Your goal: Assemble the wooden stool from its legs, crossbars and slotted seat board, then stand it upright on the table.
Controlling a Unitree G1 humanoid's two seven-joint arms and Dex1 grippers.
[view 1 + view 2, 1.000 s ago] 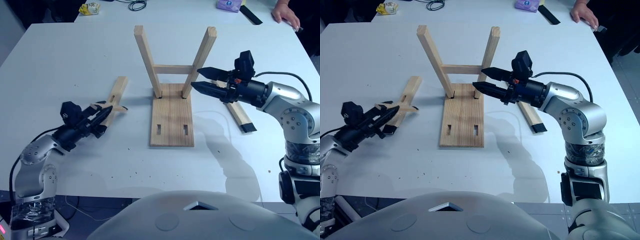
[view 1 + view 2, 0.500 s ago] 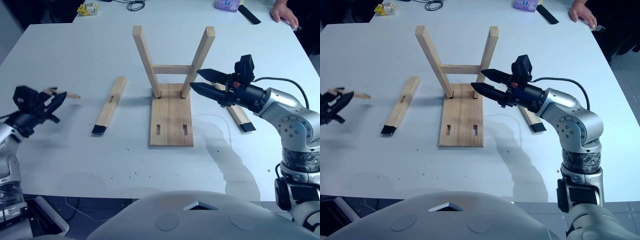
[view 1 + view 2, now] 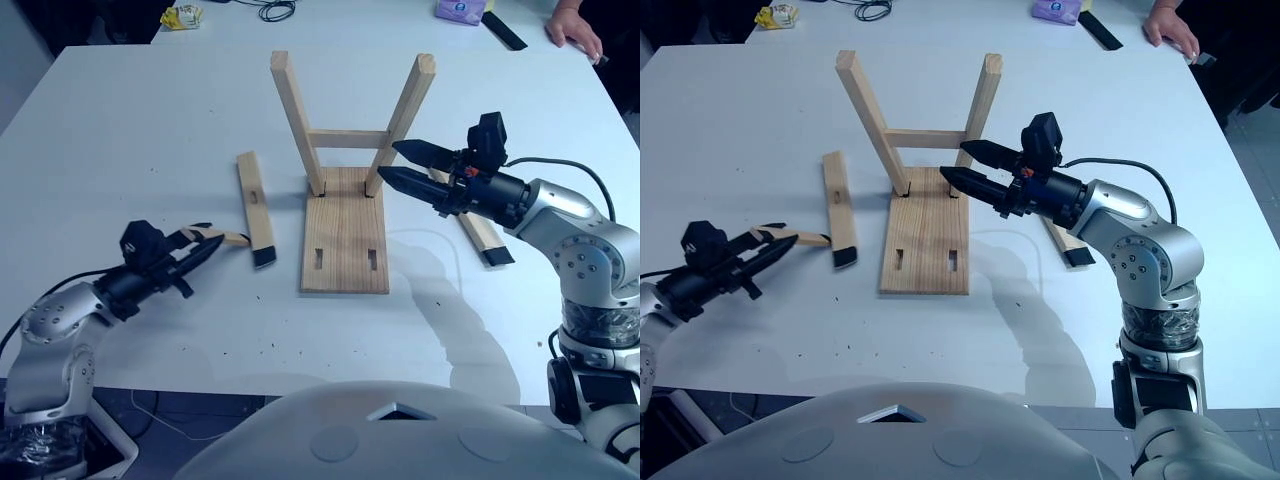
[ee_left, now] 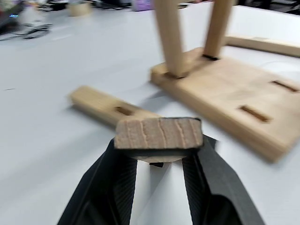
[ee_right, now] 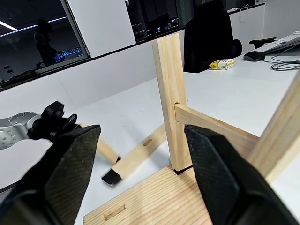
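Currently the table (image 3: 120, 120) carries a part-built stool. The board (image 3: 343, 225) lies flat at centre, slots up, so that legs can be pressed in from above. At its far end stands the frame (image 3: 299, 125), two legs joined by a rung (image 3: 345, 138), seated in the far pair of slots. The near slots (image 3: 316, 258) are vacant.

One loose leg (image 3: 253, 205) lies just left of the board, mortise upward. The other leg (image 3: 480, 235) lies on the right, partly hidden behind the right arm.

The right gripper (image 3: 392, 160) hovers with fingers spread beside the frame's right leg, apart from it. Judged, it is placed to steady the frame.

The left gripper (image 3: 205, 243) hangs low over the table's left front, clamped on a crossbar (image 3: 232, 238). The crossbar's free end points at the loose leg's foot and lies close to it; whether they touch cannot be told.

Judged, the step in hand is fitting this crossbar into the loose leg's mortise. The task stands roughly half done, the second frame not yet built. Risk: the crossbar, gripped at one end, may twist on insertion.
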